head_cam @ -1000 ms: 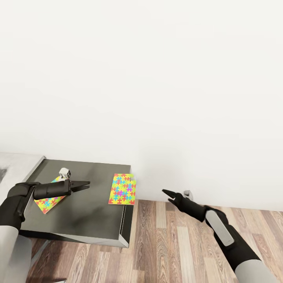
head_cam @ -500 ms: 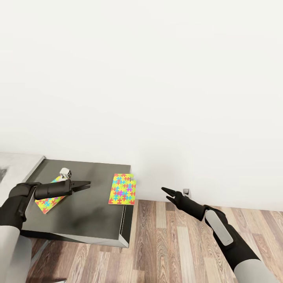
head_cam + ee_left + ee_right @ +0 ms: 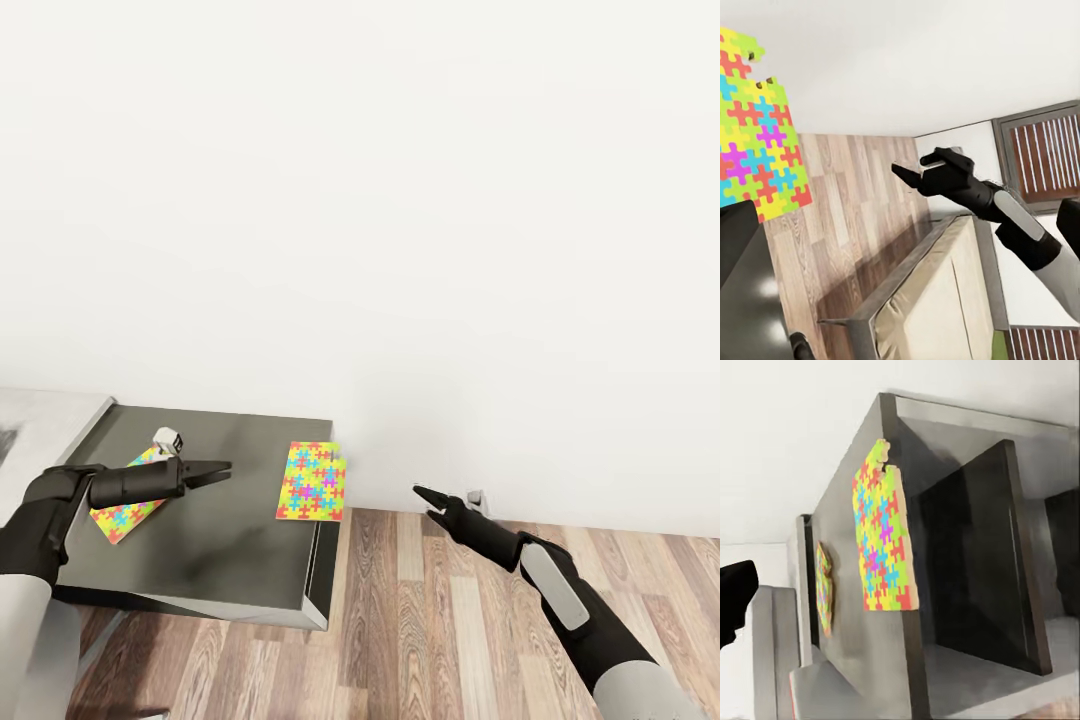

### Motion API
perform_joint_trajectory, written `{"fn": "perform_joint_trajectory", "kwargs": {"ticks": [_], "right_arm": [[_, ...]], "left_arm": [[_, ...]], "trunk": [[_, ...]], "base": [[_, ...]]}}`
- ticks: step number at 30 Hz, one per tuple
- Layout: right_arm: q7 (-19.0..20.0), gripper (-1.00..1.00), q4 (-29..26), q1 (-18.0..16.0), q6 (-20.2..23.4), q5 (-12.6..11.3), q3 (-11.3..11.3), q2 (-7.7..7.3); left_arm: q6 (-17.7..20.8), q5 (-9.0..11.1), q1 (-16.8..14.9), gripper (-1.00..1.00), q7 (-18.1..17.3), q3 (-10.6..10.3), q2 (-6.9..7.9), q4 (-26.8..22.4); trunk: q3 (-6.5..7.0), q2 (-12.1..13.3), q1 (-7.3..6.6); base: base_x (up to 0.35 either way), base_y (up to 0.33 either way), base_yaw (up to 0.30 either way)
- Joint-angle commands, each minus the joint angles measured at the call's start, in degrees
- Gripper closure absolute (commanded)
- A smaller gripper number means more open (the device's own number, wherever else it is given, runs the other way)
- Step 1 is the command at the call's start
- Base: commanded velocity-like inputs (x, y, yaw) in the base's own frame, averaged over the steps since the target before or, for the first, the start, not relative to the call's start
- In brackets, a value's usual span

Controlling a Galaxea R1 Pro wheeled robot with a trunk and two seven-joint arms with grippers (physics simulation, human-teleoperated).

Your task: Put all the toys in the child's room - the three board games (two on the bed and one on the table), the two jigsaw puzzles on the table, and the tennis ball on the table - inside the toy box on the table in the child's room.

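Puzzles: one beyond the left gripper, another under its arm.
Grippers: left open, empty; right slightly parted (holding nothing).
Surface: dark cabinet, wood floor.

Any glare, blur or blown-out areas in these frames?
Head view: the wall is nearly blown out white, and a soft sheen lies on the dark cabinet top. Right wrist view: slightly soft, with the jigsaw puzzle steeply foreshortened. Left wrist view: somewhat soft, with glare on the dark cabinet top.
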Motion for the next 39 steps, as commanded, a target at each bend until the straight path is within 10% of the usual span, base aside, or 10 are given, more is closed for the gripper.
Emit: {"fn": "perform_joint_trajectory", "kwargs": {"ticks": [1, 9, 39], "right_arm": [[0.0, -1.0, 2.5, -0.3, -0.3, -0.3, 0.1, -0.04], [0.1, -1.0, 10.1, -1.3, -1.4, -0.2, 0.2, 0.09], [0.8, -1.0, 10.6, -2.0, -1.5, 3.8, 0.2, 0.15]], "left_arm": [[0.6, -0.3, 0.0, -1.0, -0.3, 0.0, -0.01, 0.0], [0.6, -0.3, 0.0, -1.0, -0.3, 0.0, -0.02, 0.0], [0.5, -0.5, 0.0, -1.0, -0.3, -0.1, -0.63, 0.0]], "trunk": [[-0.09, -0.1, 0.03], [-0.09, -0.1, 0.03], [-0.09, -0.1, 0.03]], "base": [[0.0, 0.0, 0.0], [0.0, 0.0, 0.0], [0.0, 0.0, 0.0]]}}
